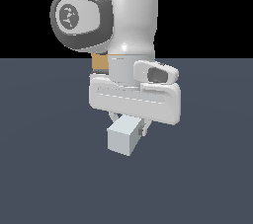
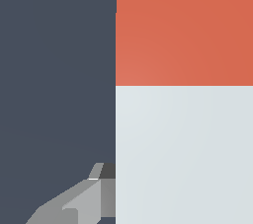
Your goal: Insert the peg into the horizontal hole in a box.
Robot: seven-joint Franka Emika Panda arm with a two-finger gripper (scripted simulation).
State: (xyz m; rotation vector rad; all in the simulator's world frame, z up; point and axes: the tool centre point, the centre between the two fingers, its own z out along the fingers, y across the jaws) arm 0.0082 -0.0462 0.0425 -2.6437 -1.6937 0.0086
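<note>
While the box (image 1: 100, 62) is mostly hidden behind the arm, the jaws seemingly clamp the peg (image 1: 123, 136).

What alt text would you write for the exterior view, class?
A white robot arm's tool holds a pale grey-white peg, end-on to the camera, above a dark blue-grey floor. A sliver of the tan box shows behind the arm; its hole is hidden.

Peg (image 1: 123, 136): matt, smooth, flat-shaded, pale grey-white; in the tool (image 1: 129, 125) w/ red-orange end section (image 2: 184, 28), same matt finish. Tool finger (image 2: 81, 201): dull grey, faceted, no shine. Arm shell (image 1: 129, 11) above tool: glossy white plastic look, soft highlights. Counter (image 1: 44, 168) below tool: uniform matt slate-blue, no texture.
</note>
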